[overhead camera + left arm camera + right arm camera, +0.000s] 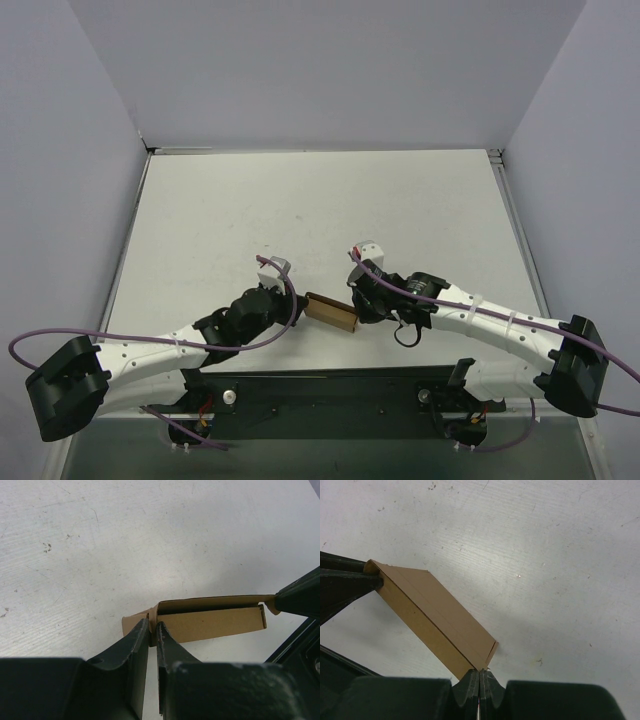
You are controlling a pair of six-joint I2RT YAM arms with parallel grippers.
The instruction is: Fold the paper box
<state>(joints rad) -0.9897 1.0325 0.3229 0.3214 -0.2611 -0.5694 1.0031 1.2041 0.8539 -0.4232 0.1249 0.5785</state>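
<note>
We see the paper box [332, 312] near the front of the white table [300, 200], suspended between the two arms just ahead of their bases. It is a flat, long brown cardboard sleeve, partly folded. The left gripper [304, 301] has its left end and the right gripper [357, 312] has its right end. In the left wrist view, the left gripper [151, 630] has its fingers drawn close together with only a thin slot between them. They are pinching a small flap at the near end of the paper box [215, 622]. From there the box runs away to the right, with its top panel lifted slightly so that a dark slit shows along its length. At the far end a curled tab disappears behind the dark tip of the right gripper [280, 599]. In the right wrist view, the right gripper [479, 676] has its fingers pressed tightly together with no gap showing. The near corner of the paper box [435, 612] meets them right at the tips, so they appear to nip the thin card edge there. The box slants up and to the left towards the left gripper [376, 579], which clamps the opposite corner. A soft shadow lies on the scuffed tabletop beside the box.
</note>
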